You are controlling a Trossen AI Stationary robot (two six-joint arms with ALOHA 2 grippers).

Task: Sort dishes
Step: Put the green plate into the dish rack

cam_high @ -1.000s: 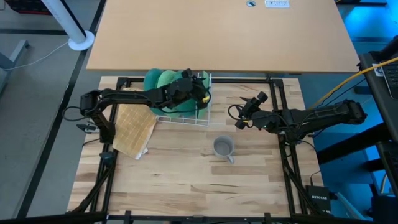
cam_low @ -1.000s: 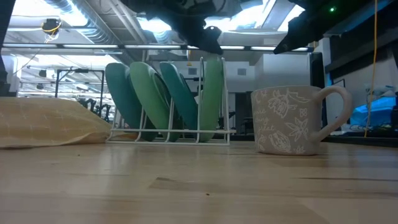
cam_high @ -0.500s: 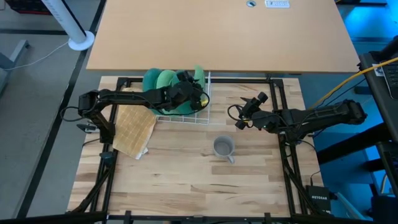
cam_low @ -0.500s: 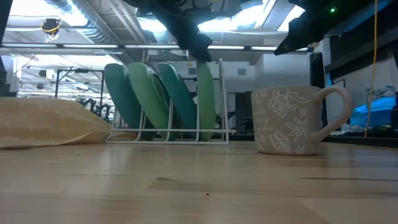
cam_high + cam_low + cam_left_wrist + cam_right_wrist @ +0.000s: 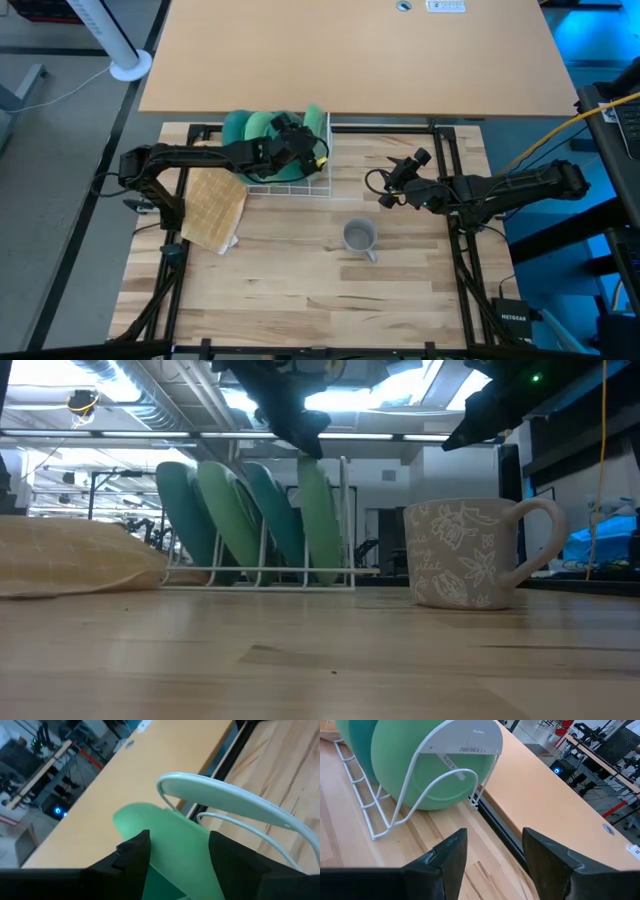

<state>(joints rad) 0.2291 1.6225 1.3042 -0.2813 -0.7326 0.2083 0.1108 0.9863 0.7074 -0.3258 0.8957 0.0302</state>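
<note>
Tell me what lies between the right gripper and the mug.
Nothing: in the high view only bare table separates the right gripper from the mug. The rack stands off to the side.

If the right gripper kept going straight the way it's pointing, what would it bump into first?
Probably the white wire rack, at the end that holds the light green plate. The right gripper hangs above the table with open fingers, aimed at that end. Its height is hard to judge, so it might pass over.
</note>
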